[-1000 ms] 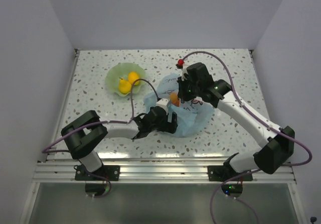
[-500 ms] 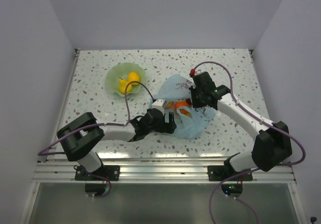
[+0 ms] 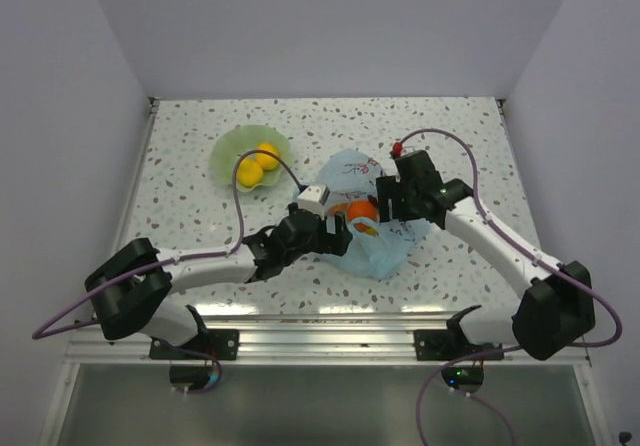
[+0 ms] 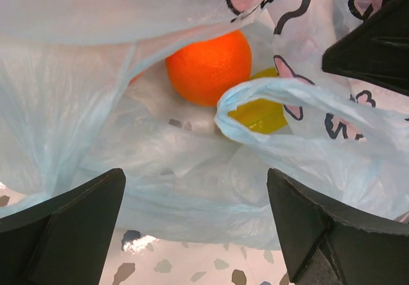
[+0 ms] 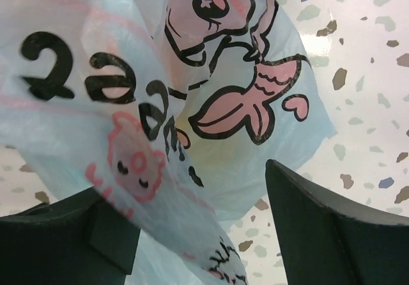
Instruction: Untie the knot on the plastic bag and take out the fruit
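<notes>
The bag is seen at mid-table in the top view, its long axis running roughly top to bottom of the frame and its mouth turned toward the lower left. No knot is seen. A handle loop hangs free, so untying is judged done.

An orange and a yellow piece are seen inside. The orange is found straight ahead of the left gripper, at the upper centre of its view. Being round, it offers no long axis.

The left jaws are spread wide and empty. The right gripper is spread too, with film draped between its fingers but not pinched. The left arm is judged nearer the orange.

Two yellow fruits are held in the bowl.
</notes>
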You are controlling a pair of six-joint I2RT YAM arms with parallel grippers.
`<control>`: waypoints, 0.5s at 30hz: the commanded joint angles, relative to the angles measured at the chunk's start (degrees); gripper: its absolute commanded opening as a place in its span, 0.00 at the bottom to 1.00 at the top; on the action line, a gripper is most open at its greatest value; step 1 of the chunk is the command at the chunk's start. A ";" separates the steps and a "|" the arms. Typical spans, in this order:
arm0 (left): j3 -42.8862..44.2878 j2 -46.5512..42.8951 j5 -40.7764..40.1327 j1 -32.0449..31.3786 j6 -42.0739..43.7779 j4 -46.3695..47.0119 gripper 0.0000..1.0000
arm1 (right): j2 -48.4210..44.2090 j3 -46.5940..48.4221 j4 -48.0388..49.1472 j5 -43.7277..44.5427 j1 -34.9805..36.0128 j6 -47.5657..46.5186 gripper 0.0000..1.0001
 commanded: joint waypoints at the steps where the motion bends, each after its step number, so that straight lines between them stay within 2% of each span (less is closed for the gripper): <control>1: 4.62 -0.41 -3.84 -0.39 4.07 -1.75 0.99 | -5.35 0.30 -1.65 1.10 0.13 2.56 0.75; 10: 14.21 5.56 -5.17 -0.48 8.82 -4.48 0.98 | -10.80 -3.91 -6.84 2.52 0.05 4.58 0.50; 15: 18.33 9.08 -5.52 -0.39 9.87 -5.79 0.98 | -12.04 -7.95 -8.33 2.95 0.05 6.25 0.49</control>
